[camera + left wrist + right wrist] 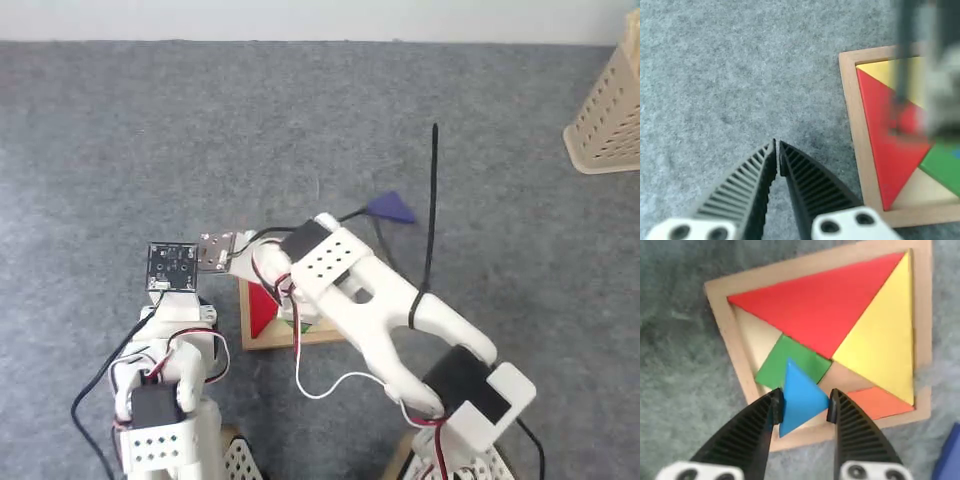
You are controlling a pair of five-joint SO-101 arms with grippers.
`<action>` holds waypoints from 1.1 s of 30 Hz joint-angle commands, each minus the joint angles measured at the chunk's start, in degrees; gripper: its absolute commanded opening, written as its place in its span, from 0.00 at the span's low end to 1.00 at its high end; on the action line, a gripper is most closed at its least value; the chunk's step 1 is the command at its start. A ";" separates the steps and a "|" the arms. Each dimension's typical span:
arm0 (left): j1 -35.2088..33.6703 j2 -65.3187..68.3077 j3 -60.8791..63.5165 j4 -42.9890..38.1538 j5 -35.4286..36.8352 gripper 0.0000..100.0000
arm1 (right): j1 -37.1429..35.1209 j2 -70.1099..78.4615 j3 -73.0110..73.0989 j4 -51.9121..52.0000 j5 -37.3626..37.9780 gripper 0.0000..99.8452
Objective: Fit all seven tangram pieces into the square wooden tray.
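Observation:
The square wooden tray (720,315) holds a red triangle (825,310), a yellow triangle (885,340), a green square (785,357) and an orange piece (880,402). My right gripper (804,402) is shut on a small blue triangle (800,397), held just above the tray's edge beside the green square. My left gripper (776,146) is shut with nothing in it, over the carpet beside the tray (849,115). In the high view the right arm (340,280) covers most of the tray (250,335). A purple triangle (391,208) lies on the carpet beyond it.
Grey carpet covers the whole floor. A cream perforated basket (610,110) stands at the far right. A black cable (433,200) runs up from the right arm, near the purple triangle. The left arm (170,340) stands just left of the tray.

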 commanded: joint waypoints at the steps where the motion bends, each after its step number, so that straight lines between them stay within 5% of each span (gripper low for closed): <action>1: -0.18 -0.44 -0.31 0.09 -0.26 0.01 | -1.27 -0.22 -3.16 -1.71 1.67 0.10; 21: -0.35 -0.70 -0.31 3.69 -0.35 0.01 | -5.05 3.03 -3.43 -4.79 6.15 0.11; 33: -0.26 -0.70 -0.31 3.69 -0.35 0.01 | -4.97 3.03 -3.08 -3.82 5.71 0.21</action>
